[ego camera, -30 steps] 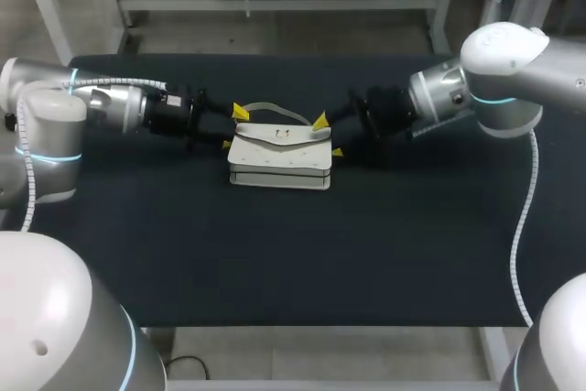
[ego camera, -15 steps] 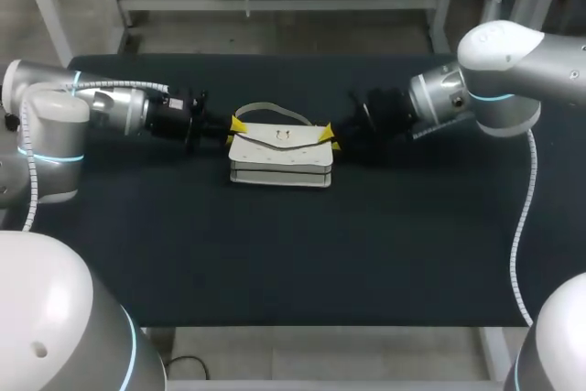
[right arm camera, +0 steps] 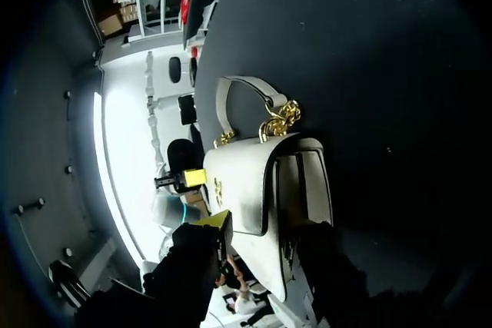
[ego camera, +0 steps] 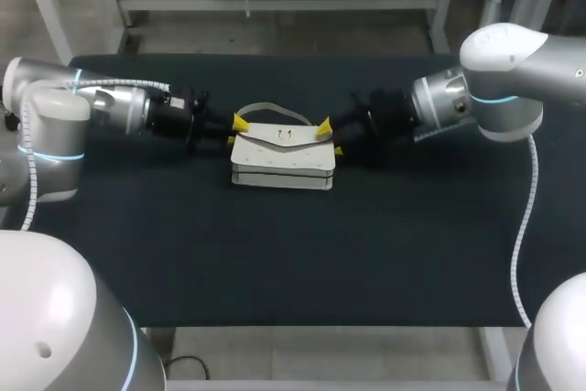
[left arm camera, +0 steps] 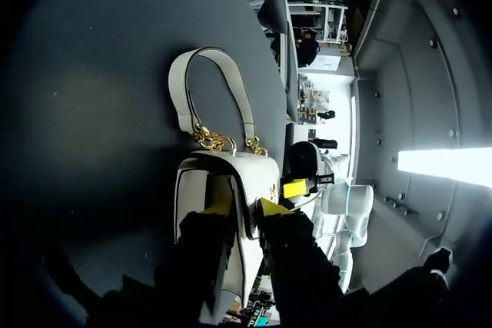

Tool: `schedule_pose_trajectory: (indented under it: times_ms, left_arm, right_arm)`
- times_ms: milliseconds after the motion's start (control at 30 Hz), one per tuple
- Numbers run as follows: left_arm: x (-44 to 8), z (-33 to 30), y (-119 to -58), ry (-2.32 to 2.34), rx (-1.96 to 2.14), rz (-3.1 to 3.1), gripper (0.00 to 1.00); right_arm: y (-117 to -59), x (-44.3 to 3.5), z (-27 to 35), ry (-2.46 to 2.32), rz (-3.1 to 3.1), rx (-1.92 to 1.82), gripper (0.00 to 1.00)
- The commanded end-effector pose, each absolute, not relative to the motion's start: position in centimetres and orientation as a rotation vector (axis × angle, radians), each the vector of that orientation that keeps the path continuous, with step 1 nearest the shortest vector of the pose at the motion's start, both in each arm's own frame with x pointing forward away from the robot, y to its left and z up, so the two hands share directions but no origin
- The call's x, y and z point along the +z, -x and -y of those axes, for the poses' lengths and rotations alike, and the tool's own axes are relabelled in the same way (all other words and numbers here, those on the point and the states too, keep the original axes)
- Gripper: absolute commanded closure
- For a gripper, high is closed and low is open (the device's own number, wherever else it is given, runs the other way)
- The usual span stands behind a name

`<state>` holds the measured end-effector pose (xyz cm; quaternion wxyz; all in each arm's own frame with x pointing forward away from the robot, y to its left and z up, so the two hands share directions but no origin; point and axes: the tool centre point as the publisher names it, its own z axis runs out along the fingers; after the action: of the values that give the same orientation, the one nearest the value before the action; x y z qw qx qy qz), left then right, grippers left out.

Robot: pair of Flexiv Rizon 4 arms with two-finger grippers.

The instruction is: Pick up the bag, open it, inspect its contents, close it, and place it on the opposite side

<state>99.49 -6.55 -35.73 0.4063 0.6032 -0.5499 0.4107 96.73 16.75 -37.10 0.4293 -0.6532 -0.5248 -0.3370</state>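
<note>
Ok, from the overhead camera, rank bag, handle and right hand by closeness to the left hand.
1. bag, its left end in the left hand.
2. handle, arcing behind the bag.
3. right hand, at the bag's far end.

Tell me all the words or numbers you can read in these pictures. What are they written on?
None: no word, number or sign can be read on anything here.
The white bag: no print shows on its flap or sides.
The small gold clasp on the flap: too small to tell whether it carries any letters.
The black table: plain, no labels.
</note>
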Motion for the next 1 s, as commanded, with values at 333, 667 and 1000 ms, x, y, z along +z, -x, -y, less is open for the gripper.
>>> schedule_pose_trajectory:
  times_ms: [333,667,1000]
  left_arm:
    - [-36.7,6.8,-99.3,-1.516,1.024,1.377,1.0]
    - [-34.1,6.1,-97.7,-1.508,1.078,1.425,0.0]
    - [-32.5,4.3,-96.0,-1.506,1.123,1.434,0.0]
  right_arm:
    - [-96.3,-37.6,-17.0,1.63,1.308,-0.841,1.0]
    - [-95.4,-36.1,-15.8,1.64,1.33,-0.865,0.0]
    - [-93.3,-34.6,-14.5,1.591,1.349,-0.919,0.2]
